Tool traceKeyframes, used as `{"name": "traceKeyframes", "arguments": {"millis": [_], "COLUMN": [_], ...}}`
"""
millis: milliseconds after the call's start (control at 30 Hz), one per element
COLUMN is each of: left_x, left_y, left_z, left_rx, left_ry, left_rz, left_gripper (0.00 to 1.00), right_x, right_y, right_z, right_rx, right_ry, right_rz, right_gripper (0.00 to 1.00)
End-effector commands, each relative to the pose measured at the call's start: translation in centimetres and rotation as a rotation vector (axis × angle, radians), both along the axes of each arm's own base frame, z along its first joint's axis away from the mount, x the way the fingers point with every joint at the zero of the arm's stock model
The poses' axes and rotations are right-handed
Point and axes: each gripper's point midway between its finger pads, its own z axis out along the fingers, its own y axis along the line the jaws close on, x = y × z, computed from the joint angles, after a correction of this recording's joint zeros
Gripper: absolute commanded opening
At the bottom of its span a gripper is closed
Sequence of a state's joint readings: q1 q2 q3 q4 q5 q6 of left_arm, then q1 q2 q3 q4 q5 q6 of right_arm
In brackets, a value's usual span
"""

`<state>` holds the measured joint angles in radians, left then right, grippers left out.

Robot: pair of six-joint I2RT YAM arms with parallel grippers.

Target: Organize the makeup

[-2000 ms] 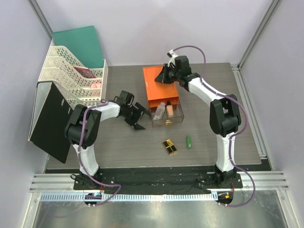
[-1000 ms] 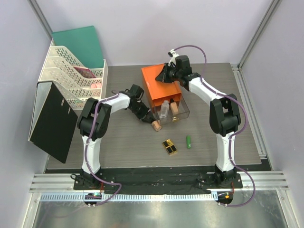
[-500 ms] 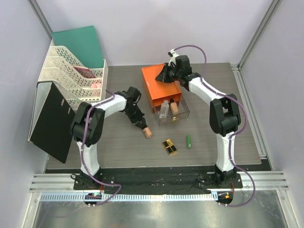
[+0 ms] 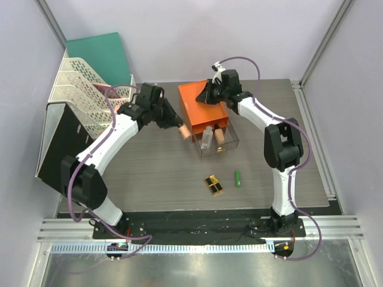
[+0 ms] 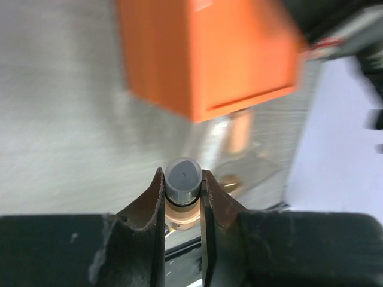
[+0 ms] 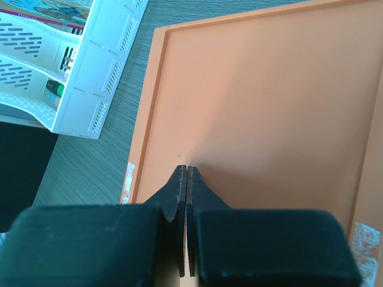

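Observation:
My left gripper [image 4: 178, 124] is shut on a peach-filled bottle [image 4: 185, 131] with a grey cap [image 5: 182, 173] and holds it in the air just left of the orange drawer box [image 4: 200, 109]. The box's clear drawer [image 4: 230, 143] is pulled out, with a clear bottle [image 4: 207, 137] and a peach bottle [image 4: 220, 136] inside. On the table lie black-and-gold lipstick cases [image 4: 213, 185] and a small green tube [image 4: 237, 178]. My right gripper [image 6: 187, 170] is shut, with its tips pressed on the top of the orange box [image 6: 269, 107].
A white tiered file rack [image 4: 90, 95] stands at the back left, with a green folder [image 4: 102, 54] behind it and a black binder [image 4: 63, 149] leaning in front. The rack [image 6: 90, 60] also shows in the right wrist view.
The left gripper has lifted the peach bottle off the table and carried it back, up beside the drawer box. The right arm has not moved.

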<state>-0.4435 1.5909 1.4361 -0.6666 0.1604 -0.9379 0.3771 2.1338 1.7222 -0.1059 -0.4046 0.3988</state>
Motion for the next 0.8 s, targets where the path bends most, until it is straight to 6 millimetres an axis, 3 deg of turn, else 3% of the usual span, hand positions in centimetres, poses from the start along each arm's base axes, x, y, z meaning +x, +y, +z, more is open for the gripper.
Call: {"name": "traceKeyframes", "arguments": {"millis": [0,33,100,167,200,333,367,433,467,533,767], "left_x": [3.3,3.6,4.3,4.6,4.8,4.7,4.7,4.0,4.0,3.2,2.5], "left_y": [-3.8,-4.6,-5.8,-7.3,-7.9,-10.1,-10.7,-11.7,-12.0,-12.9,-15.8], "left_z": [5.2,4.3,5.4,4.7,5.7,5.3,6.0,4.0,4.3,2.7,1.1], "left_rx": [-0.123,-0.115,-0.129,-0.129,-0.137,-0.11,-0.106,-0.036,-0.017,0.031,-0.023], "left_ry": [-0.183,-0.164,-0.191,-0.181,-0.205,-0.206,-0.225,-0.197,-0.212,-0.19,-0.143], "left_rz": [-0.121,-0.143,-0.177,-0.207,-0.225,-0.292,-0.308,-0.352,-0.363,-0.393,-0.426], "left_gripper": [0.0,0.0,0.0,0.0,0.0,0.0,0.0,0.0,0.0,0.0,0.01], "right_x": [-10.7,-10.7,-10.7,-10.7,-10.7,-10.9,-10.8,-10.8,-10.8,-10.8,-11.1], "right_y": [-5.1,-5.0,-5.1,-5.1,-5.1,-5.1,-5.2,-5.1,-5.1,-5.1,-5.2], "right_z": [-18.2,-18.2,-18.1,-18.1,-18.1,-18.2,-18.1,-18.2,-18.1,-18.2,-18.2], "right_rx": [-0.337,-0.338,-0.337,-0.338,-0.338,-0.341,-0.339,-0.339,-0.339,-0.341,-0.342], "right_ry": [0.579,0.577,0.578,0.577,0.577,0.579,0.578,0.578,0.576,0.578,0.582], "right_rz": [0.001,0.003,0.001,0.001,0.001,0.001,0.001,0.002,0.002,0.003,0.004], "right_gripper": [0.01,0.01,0.01,0.01,0.01,0.01,0.01,0.01,0.01,0.01,0.01]}}
